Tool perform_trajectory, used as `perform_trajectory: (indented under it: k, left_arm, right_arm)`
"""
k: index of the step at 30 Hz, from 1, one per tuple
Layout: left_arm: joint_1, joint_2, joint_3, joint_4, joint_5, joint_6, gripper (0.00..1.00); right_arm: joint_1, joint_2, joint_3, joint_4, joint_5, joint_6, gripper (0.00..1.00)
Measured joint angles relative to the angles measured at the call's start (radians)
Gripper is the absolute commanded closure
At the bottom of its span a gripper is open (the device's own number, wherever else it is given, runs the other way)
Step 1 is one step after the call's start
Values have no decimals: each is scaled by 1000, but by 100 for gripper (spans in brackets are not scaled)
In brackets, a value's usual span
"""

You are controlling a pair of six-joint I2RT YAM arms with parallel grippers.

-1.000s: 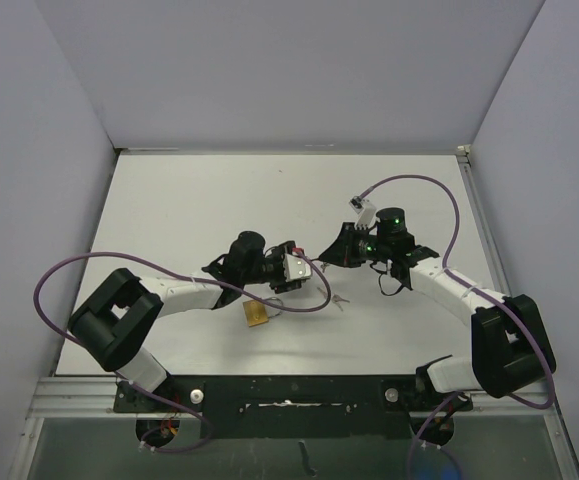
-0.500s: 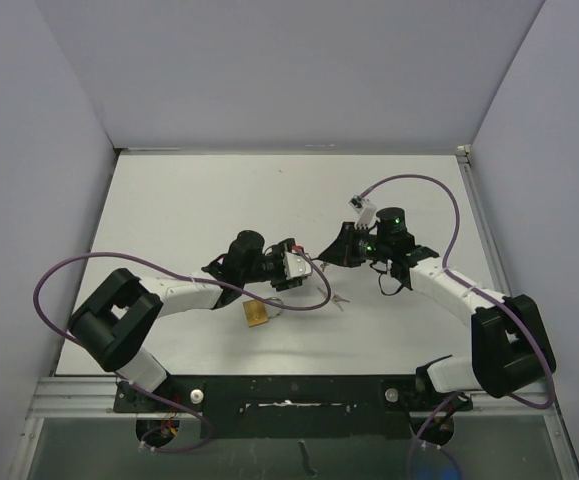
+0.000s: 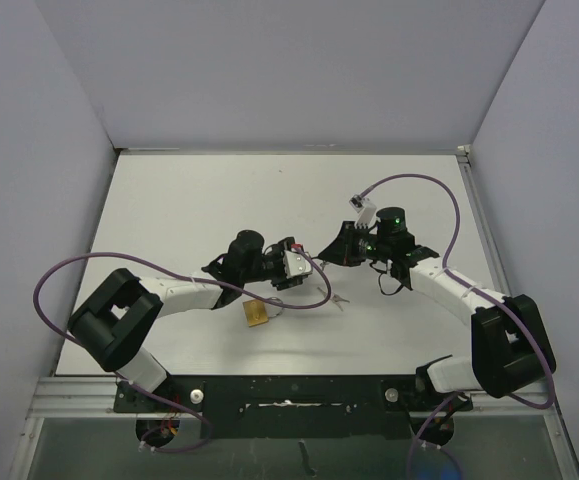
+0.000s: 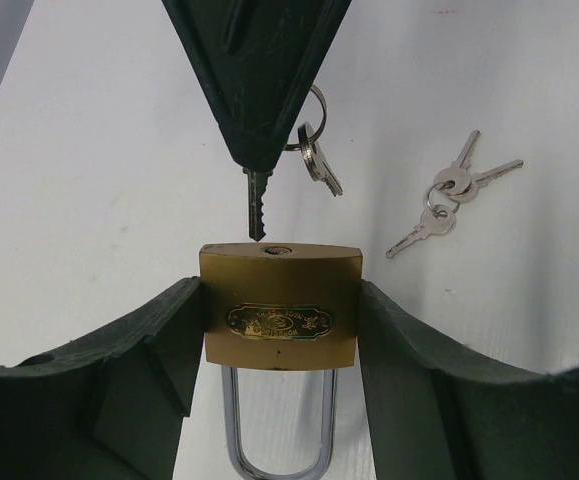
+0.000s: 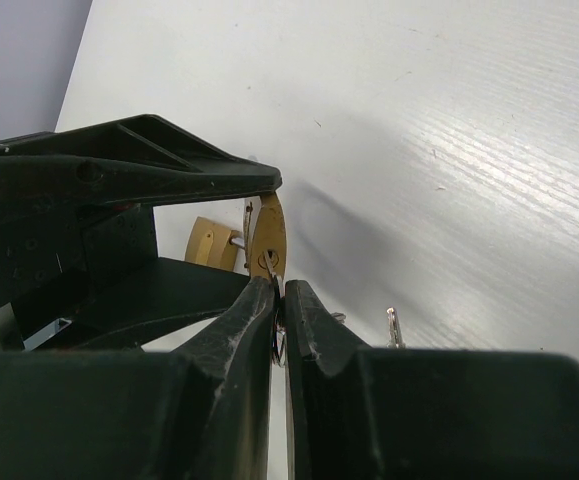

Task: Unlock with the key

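Padlock (image 4: 280, 305), brass, clamped by its two narrow sides between the fingers (image 4: 149, 350) of the left gripper (image 4: 281, 330) and raised off the table (image 3: 189, 200). Keyhole face turned away from the left wrist, shackle pointing back toward it. Jaws closed onto the padlock's body, no gap on either side. Key (image 4: 258, 205) pinched in the tightly closed right gripper (image 5: 279, 300), blade sticking out past the fingertips and aimed at the padlock's keyhole face. Tip right at that face, a touch to one side of the slot, not yet inside; contact too close to call. Second key (image 4: 319, 165) dangling on a ring just beside the blade, above the padlock in the left wrist view. Spare keys (image 4: 449, 195) flat on the table, off to the padlock's side and apart from it. Second brass lock (image 3: 257, 316) lying on the table near the padlock, toward the arm bases.
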Motion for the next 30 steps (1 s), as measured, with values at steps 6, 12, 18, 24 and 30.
perform_trajectory:
  k: [6, 12, 18, 24, 30]
  left_arm:
    - [0, 0, 0, 9, -5, -2, 100]
    - [0, -8, 0, 12, -11, -3, 100]
    - [0, -10, 3, 16, -11, -3, 100]
    - [1, -10, 15, 8, -18, -4, 100]
    - [1, -10, 20, 6, -21, -7, 100]
  right_arm:
    - [0, 0, 0, 0, 0, 0, 100]
    - [0, 0, 0, 0, -1, 0, 100]
    - [0, 3, 0, 1, -1, -1, 100]
    - [0, 3, 0, 16, -2, -4, 100]
    - [0, 3, 0, 22, -3, -5, 100]
